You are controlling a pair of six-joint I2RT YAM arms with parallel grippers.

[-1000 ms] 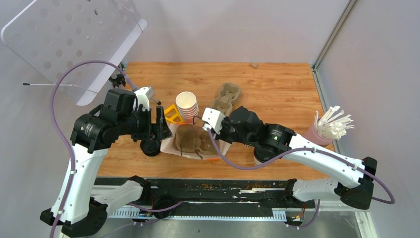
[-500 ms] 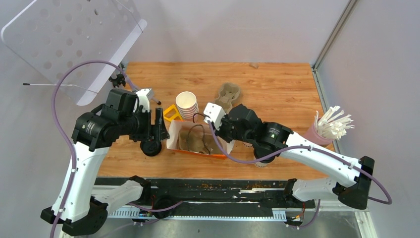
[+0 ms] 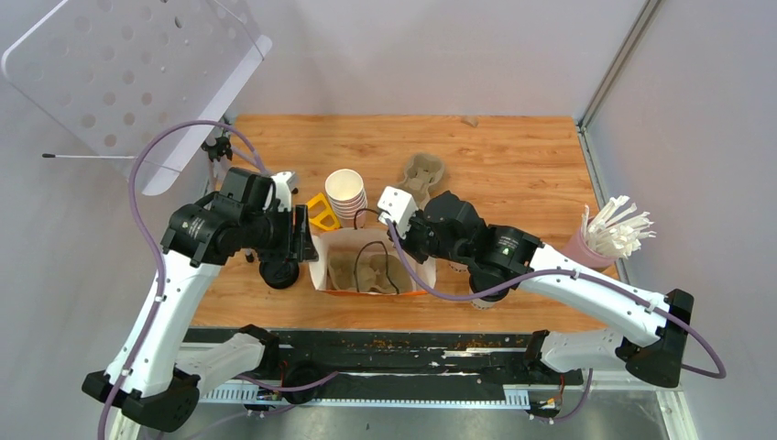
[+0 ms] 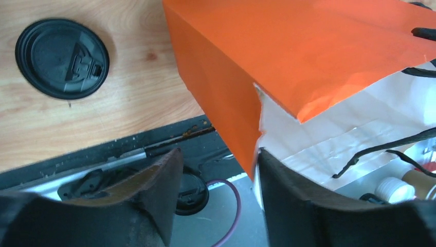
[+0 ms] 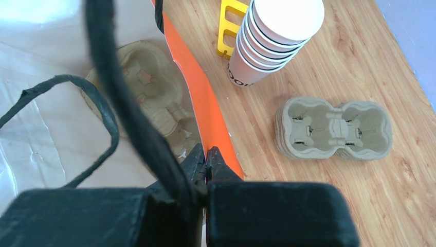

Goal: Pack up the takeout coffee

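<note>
Takeout coffee: right of the bag, partly hidden under our right arm; the other cups and lids we see are logged below.
Black lid [image 4: 61, 57]: lies alone and flat on the wooden table [image 3: 513, 165], just left of the paper bag [image 3: 320, 259] and outside it, near the table's front edge.
Cup stack [image 3: 346, 194]: lidless white cups, nested and upright, behind the bag's left part. We read dark lettering on the lowest one.
Bag: orange outside, white inside. It stands mouth up at the front middle of the table, and black cord handles [image 5: 118, 92] hang loose into the mouth.
Cup carrier [image 5: 144, 87]: brown pulp, lying on the bag's floor.
Left gripper [image 4: 217, 162]: jaws apart, straddling the bag's left rim. The paper edge sits between the fingers, nearer one of them. We cannot tell whether it touches.
Right gripper [image 5: 206, 154]: jaws together, pinched on the bag's far rim near its right corner. A cord handle crosses in front of the fingers.
Spare carriers [image 5: 334, 128]: a short stack on the wood behind the bag, right of the cup stack and apart from it.
Yellow piece [image 3: 321, 211]: plastic, just beside the cup stack's base.
Pink cup [image 3: 596, 240]: at the table's right edge, full of white sticks, well apart from the bag.
</note>
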